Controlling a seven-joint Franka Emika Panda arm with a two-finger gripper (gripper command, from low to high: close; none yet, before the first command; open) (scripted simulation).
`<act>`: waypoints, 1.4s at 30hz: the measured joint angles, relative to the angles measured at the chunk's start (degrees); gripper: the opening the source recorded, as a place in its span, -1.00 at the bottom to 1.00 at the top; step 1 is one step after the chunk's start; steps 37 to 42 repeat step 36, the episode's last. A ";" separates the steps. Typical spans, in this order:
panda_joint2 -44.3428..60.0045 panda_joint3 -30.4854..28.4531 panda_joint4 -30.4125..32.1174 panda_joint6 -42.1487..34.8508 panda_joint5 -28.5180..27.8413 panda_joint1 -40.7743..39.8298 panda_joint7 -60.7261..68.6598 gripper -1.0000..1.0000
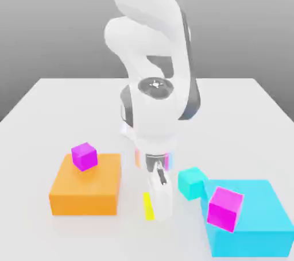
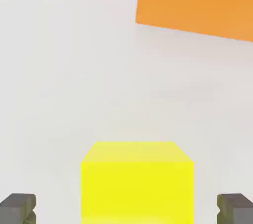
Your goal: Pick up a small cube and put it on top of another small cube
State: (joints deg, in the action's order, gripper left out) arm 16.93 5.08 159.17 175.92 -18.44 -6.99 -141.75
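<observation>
One yellow cube (image 2: pixel 137 191), square to the fingers (image 2: pixel 126 209); these stand wide apart.

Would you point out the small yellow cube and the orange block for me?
Small yellow cube (image 2: pixel 137 191): hand view, on its side face.
Orange block (image 1: pixel 86 204): exterior view, on its front face.

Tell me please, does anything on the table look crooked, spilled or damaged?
Nothing looks spilled or damaged. A bit odd: the purple cube on the orange block and the pink cube on the blue block sit turned, not square to those blocks.
</observation>
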 joint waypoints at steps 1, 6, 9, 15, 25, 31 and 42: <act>0.00 0.00 0.00 0.01 0.00 0.00 0.00 -1.00; 0.34 -0.54 -0.07 0.39 -0.11 0.51 -0.09 -1.00; -3.27 3.82 0.70 -2.39 3.19 -3.03 2.36 -1.00; -12.40 10.37 2.84 -9.29 13.88 -6.98 10.39 -1.00; -18.60 15.88 -14.14 -32.12 18.99 0.94 28.11 -1.00; -14.65 16.09 -18.97 -33.47 16.79 4.50 31.25 -1.00; -11.77 15.65 -18.38 -30.22 15.10 4.50 30.10 1.00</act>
